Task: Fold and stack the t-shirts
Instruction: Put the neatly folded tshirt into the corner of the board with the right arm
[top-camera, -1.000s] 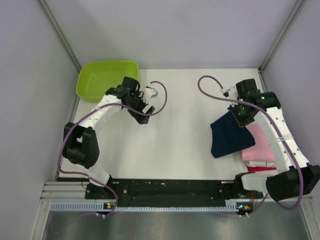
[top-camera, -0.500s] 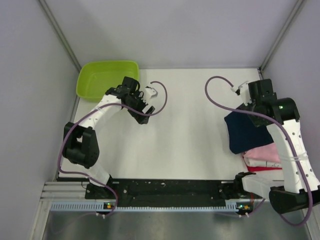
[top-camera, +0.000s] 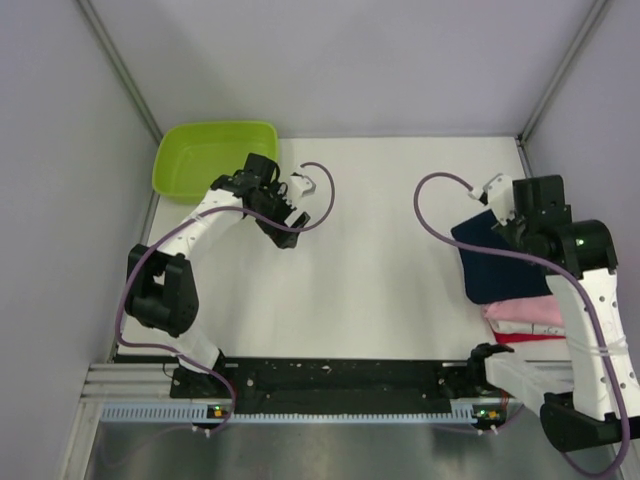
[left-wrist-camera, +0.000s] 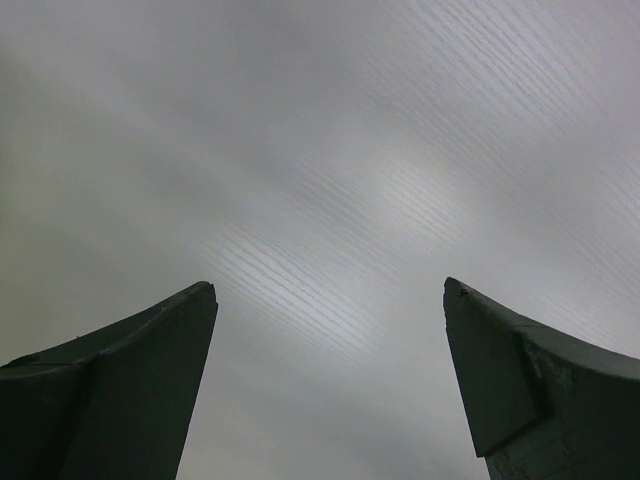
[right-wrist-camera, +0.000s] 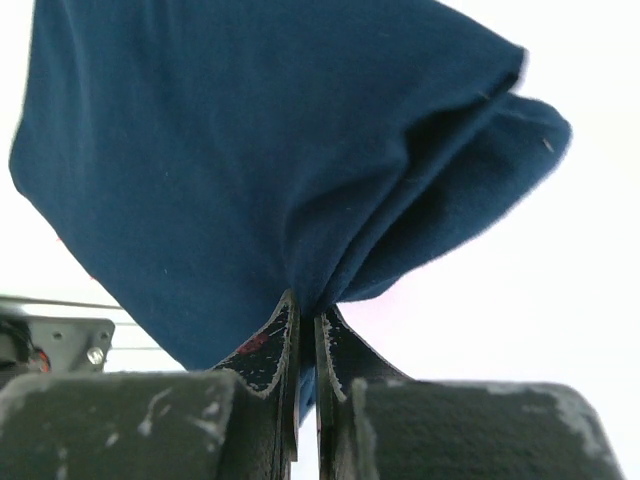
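Edges should match: right gripper (right-wrist-camera: 307, 308), pinching the blue shirt (right-wrist-camera: 250, 150), should lay it flat on the pink shirt (top-camera: 525, 312). Left gripper (left-wrist-camera: 330, 288) is wide.

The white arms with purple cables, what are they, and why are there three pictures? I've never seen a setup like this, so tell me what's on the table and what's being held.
These are two robot arms bolted at the near edge of a white table. The wide picture comes from a fixed camera above and behind them. The other two come from a small camera on each wrist, so each shows its own arm's fingers. The left arm's fingers are spread open and hold nothing. That arm is near a lime green tub. The right arm's fingers are pinched shut on a navy t-shirt, by a pile of folded shirts on the right, where a pink shirt and a red edge show.
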